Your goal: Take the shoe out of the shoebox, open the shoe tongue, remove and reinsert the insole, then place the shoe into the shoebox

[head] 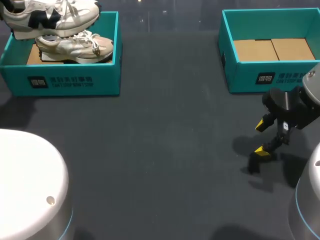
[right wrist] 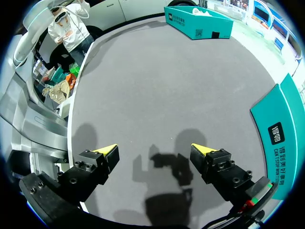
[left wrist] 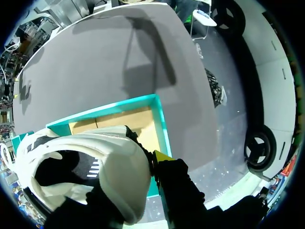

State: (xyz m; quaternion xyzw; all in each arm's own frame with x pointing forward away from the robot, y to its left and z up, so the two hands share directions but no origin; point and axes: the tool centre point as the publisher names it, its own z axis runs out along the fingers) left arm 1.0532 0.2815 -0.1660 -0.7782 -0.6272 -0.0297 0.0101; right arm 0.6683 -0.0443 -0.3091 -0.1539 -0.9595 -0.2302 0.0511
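A white shoe with navy patches (head: 50, 15) hangs above the left teal shoebox (head: 75, 75), where a second, beige-white shoe (head: 75, 46) lies on its side. In the left wrist view my left gripper (left wrist: 151, 163) is shut on the white shoe (left wrist: 86, 162) at its opening rim. One yellow fingertip (left wrist: 162, 156) shows outside the rim; the other is hidden inside the shoe. Under it is the shoebox (left wrist: 159, 114) with its cardboard floor. My right gripper (head: 264, 137) (right wrist: 153, 150) stands open low over the bare mat at the right, holding nothing.
A second teal box (head: 270, 75) (right wrist: 286, 138) with only a cardboard floor stands at the back right, just behind my right gripper. The white arm bases (head: 30, 185) fill the front corners. Dark grey mat (head: 165, 150) covers the middle.
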